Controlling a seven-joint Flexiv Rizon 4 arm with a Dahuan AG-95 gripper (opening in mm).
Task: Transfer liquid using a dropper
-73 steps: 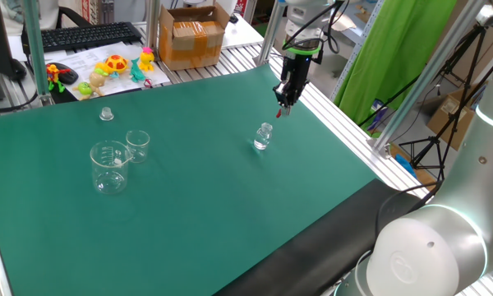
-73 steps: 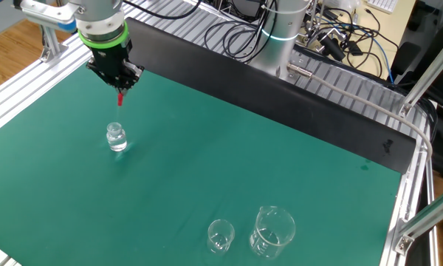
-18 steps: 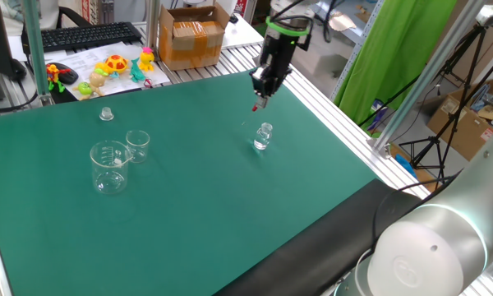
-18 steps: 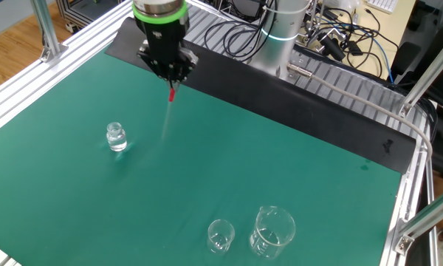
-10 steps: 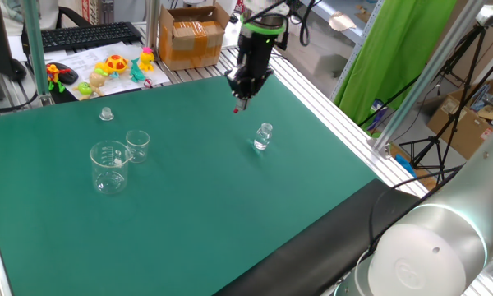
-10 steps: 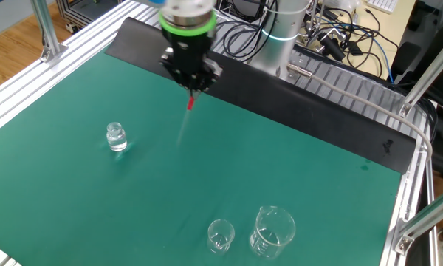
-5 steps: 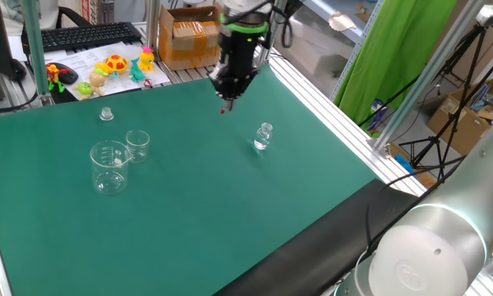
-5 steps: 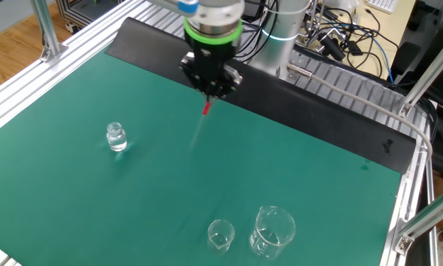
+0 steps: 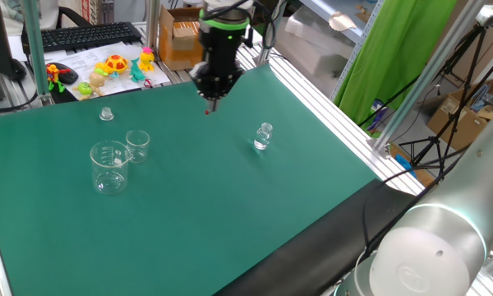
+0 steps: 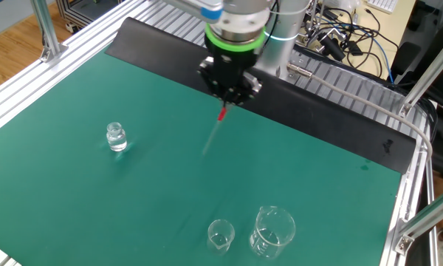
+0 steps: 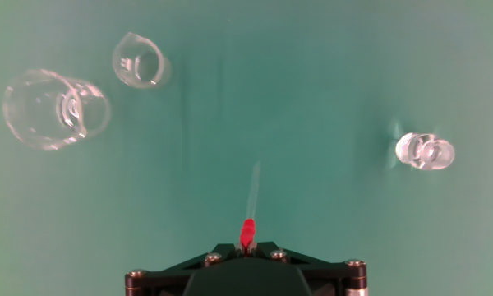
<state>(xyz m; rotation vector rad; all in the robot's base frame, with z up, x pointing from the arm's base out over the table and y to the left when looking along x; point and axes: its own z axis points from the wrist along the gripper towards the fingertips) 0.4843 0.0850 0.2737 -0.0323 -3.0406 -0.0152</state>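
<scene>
My gripper is shut on the dropper's red end and holds it high above the green mat. The clear dropper stem hangs down from the jaws. The small clear vial stands on the mat, well to one side of the gripper. A large glass beaker and a small glass beaker stand together on the other side.
A small clear cap lies on the mat behind the beakers. Toys, a keyboard and a cardboard box sit beyond the mat's far edge. Cables lie behind the black strip.
The gripper has carried the dropper away from the vial and across the mat toward the beakers' side. The vial and beakers have not moved.
</scene>
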